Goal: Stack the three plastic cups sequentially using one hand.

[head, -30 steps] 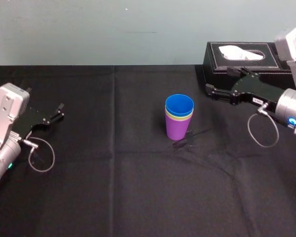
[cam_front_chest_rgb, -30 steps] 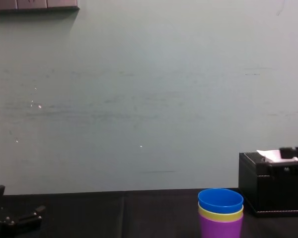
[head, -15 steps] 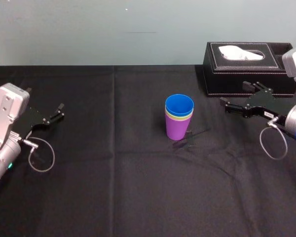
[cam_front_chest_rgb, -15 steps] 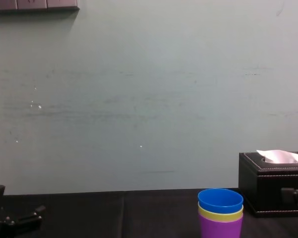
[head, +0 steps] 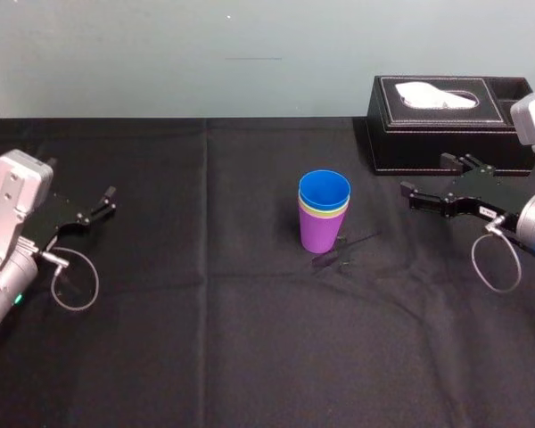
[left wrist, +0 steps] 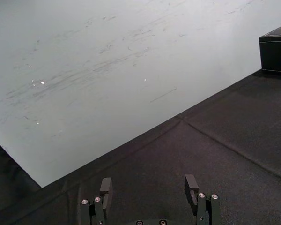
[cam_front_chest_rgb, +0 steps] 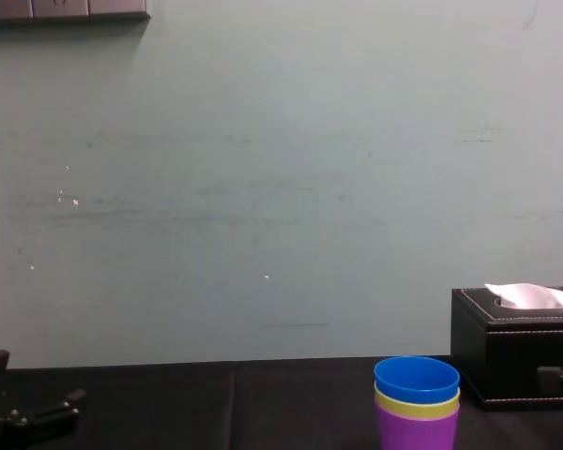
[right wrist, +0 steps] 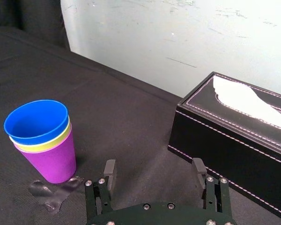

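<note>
Stacked cups at mid-table, both grippers open and apart from them

Three plastic cups stand nested upright near the middle of the black-clothed table (head: 250, 339), long axis vertical, mouths facing up. The purple cup (head: 320, 235) is the outer one and rests on the cloth. The yellow-green cup (head: 324, 212) sits inside it with just a band of rim in sight, and the blue cup (head: 325, 190) sits innermost and highest. In the chest view the lower part of the purple cup is cut off by the frame edge.

The right gripper (head: 423, 176) hovers well to the right of the stack, in front of a black leather-look tissue box (head: 446, 125). Its fingers are spread wide, hold nothing and point toward the cups. A small white label (head: 489, 212) sits on its body; the writing is too small to read.

The left gripper (head: 82, 178) sits far off at the left edge of the table, fingers also spread wide and empty.

A white tissue (right wrist: 253, 101) pokes from the slot in the box. A glossy dark patch (right wrist: 49, 192) lies on the cloth at the foot of the purple cup; what it is cannot be made out.
</note>
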`<state>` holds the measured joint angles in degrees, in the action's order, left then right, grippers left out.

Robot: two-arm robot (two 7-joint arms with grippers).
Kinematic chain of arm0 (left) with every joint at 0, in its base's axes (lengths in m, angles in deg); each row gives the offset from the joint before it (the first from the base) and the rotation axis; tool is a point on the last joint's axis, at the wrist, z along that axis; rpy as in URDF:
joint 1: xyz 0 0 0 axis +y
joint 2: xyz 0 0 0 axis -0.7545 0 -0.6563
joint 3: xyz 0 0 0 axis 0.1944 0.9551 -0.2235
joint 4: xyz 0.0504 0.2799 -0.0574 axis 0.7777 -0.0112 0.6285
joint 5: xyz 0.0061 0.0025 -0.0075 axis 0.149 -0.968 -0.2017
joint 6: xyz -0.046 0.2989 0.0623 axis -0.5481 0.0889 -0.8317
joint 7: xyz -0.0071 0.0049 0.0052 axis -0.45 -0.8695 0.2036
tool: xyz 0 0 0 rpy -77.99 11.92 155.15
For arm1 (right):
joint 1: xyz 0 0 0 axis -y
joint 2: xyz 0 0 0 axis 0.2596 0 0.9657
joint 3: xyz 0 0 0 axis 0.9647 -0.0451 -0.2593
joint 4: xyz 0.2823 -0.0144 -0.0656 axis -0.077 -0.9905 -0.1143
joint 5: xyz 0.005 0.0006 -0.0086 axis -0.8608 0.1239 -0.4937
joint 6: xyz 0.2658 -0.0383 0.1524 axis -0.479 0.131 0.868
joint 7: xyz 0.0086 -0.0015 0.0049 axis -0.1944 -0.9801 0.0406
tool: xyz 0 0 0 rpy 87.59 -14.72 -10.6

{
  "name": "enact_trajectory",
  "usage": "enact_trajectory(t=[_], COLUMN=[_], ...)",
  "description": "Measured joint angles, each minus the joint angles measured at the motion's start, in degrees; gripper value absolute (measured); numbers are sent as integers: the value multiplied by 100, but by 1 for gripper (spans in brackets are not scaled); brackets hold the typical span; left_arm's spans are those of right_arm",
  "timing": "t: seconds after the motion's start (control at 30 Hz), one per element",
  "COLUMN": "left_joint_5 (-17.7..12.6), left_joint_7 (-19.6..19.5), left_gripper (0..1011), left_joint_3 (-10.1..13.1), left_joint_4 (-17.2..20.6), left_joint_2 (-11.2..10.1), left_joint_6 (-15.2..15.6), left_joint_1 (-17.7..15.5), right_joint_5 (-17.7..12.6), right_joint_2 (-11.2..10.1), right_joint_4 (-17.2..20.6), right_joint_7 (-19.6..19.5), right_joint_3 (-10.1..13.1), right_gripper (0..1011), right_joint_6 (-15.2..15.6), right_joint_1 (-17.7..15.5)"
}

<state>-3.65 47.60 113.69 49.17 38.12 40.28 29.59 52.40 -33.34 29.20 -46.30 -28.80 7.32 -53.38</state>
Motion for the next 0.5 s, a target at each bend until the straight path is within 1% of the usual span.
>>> enact_trajectory(t=[0.5], left_joint_5=[0], left_joint_7=[0], left_gripper=[1011], left_joint_3=[0], left_joint_4=[0], left_joint_2=[0], left_joint_6=[0], left_joint_1=[0], right_joint_5=[-4], right_joint_2=[-7], right_joint_4=[18], right_joint_7=[-3], right_joint_3=[-6], right_gripper=[1003], right_joint_6=[2], right_joint_1=[0])
